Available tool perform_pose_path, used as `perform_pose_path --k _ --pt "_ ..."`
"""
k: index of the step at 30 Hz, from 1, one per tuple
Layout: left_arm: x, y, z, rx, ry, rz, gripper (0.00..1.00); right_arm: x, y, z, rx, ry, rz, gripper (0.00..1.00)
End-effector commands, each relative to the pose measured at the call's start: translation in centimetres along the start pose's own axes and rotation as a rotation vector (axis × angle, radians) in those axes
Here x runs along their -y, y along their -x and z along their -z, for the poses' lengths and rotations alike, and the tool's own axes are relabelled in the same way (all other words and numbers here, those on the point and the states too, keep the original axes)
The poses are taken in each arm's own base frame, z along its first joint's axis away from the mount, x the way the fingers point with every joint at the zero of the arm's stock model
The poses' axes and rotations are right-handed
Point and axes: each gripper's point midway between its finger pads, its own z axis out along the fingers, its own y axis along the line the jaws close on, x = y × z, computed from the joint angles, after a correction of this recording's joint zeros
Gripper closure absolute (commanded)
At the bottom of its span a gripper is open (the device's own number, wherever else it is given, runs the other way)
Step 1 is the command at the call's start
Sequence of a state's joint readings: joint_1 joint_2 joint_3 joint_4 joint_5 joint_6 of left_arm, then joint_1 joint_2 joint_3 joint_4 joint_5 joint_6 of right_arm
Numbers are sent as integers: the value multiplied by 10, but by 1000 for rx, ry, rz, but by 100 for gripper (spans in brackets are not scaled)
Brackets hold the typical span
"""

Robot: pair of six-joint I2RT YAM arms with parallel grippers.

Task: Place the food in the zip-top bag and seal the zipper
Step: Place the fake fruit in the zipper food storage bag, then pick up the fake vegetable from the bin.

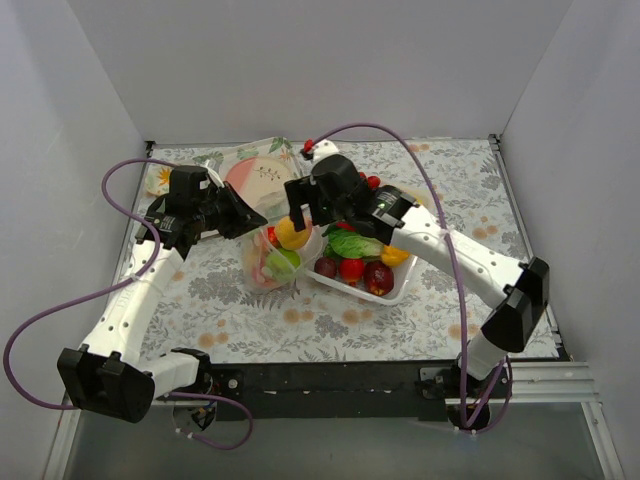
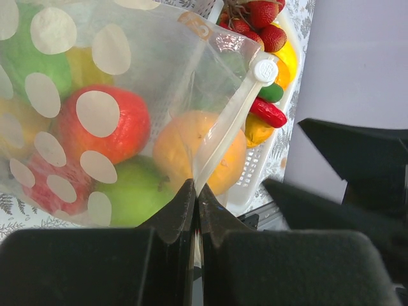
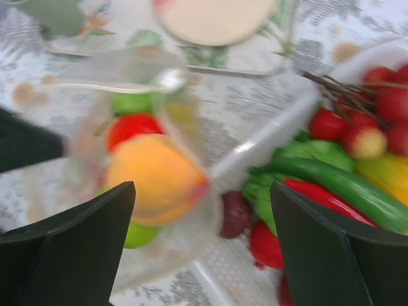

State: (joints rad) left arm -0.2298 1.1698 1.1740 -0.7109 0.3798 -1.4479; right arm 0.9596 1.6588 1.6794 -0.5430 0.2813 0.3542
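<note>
Inspection of the left gripper (image 2: 194,191): you have its jaws pressed fully together on the mouth edge of the zip-top bag (image 2: 127,64), right where the zipper (image 2: 223,127) runs into the fingertips. The bag hangs from that grip over the floral tablecloth (image 1: 300,320), between the pink-and-white plate (image 1: 262,178) and the white tray (image 1: 400,290), and it touches the tray's near wall.

Food already in the bag: an orange fruit (image 2: 172,146), a red one (image 2: 121,127) and a green one (image 2: 134,191), with other pieces blurred behind the white dots.

Food left in the tray: a leafy green piece (image 1: 352,243), strawberries (image 2: 261,19), a long green vegetable (image 3: 344,188) and several red, yellow and dark purple pieces.

Your right gripper (image 3: 203,185) hovers above the bag's mouth and the tray edge. Its jaws are spread wide, with nothing between them.

Writing: one orange printed mark (image 2: 194,25) sits near the bag's top corner. It is too blurred to read.
</note>
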Motion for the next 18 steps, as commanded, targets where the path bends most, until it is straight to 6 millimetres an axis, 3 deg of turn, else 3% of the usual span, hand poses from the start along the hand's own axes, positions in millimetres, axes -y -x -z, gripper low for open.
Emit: perform_pose_path --k 1,2,3,8,12,18 --pt "24 11 21 56 -66 -30 100 106 7 35 66 -244 -70 7" --pt "25 10 21 50 -70 -30 100 121 -10 34 32 -277 -62 8" --pt "24 9 19 44 -68 -30 100 137 -13 38 31 -297 -50 9" --pt "24 7 16 30 -78 -30 100 175 -53 35 -68 -398 44 24" --pt "24 8 18 32 -74 -36 100 193 -76 35 -127 -442 80 28" --pt "23 7 16 26 -69 -43 100 202 -98 33 -183 -432 110 25"
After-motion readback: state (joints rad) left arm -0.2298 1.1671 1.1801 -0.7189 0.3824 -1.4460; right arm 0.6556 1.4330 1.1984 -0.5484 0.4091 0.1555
